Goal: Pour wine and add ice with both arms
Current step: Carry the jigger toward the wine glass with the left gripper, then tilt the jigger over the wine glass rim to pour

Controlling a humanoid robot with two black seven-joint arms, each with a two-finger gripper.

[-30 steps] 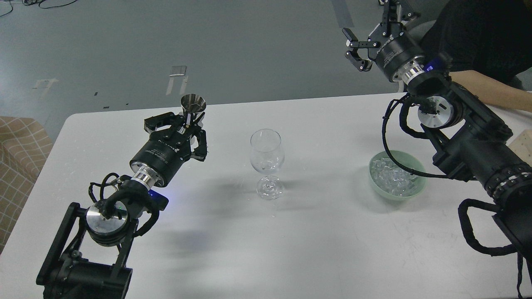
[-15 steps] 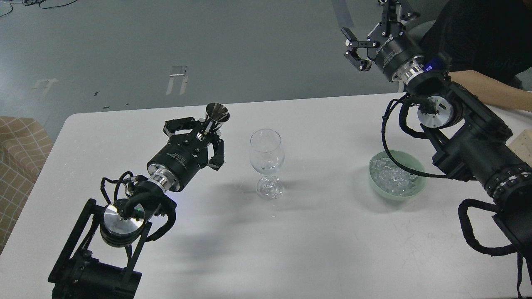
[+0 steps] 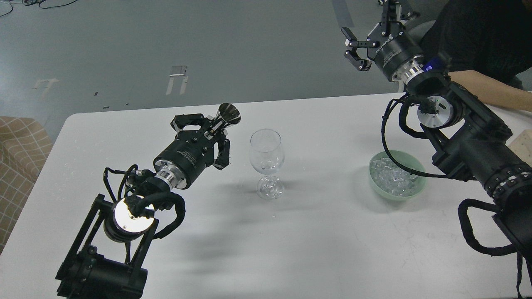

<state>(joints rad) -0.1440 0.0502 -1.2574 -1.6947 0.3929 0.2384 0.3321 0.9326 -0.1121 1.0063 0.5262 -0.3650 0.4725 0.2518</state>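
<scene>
A clear stemmed glass [image 3: 267, 160] stands upright at the table's middle; there is no wine in it. My left gripper [image 3: 216, 126] is shut on a small steel measuring cup [image 3: 228, 114], tilted toward the glass and just left of its rim. Several clear ice cubes [image 3: 392, 176] fill a pale green bowl [image 3: 417, 191] at the right. My right gripper [image 3: 352, 50] is open and empty, raised high beyond the table's far edge, well above and behind the bowl.
A person's bare forearm [image 3: 486, 89] rests on the table's far right corner. A pale board [image 3: 523, 141] lies at the right edge. A checked seat [image 3: 18, 153] stands off the table's left side.
My left gripper has carried the steel cup right, close to the glass's rim, and tipped it further toward the glass. The right arm has barely moved.
</scene>
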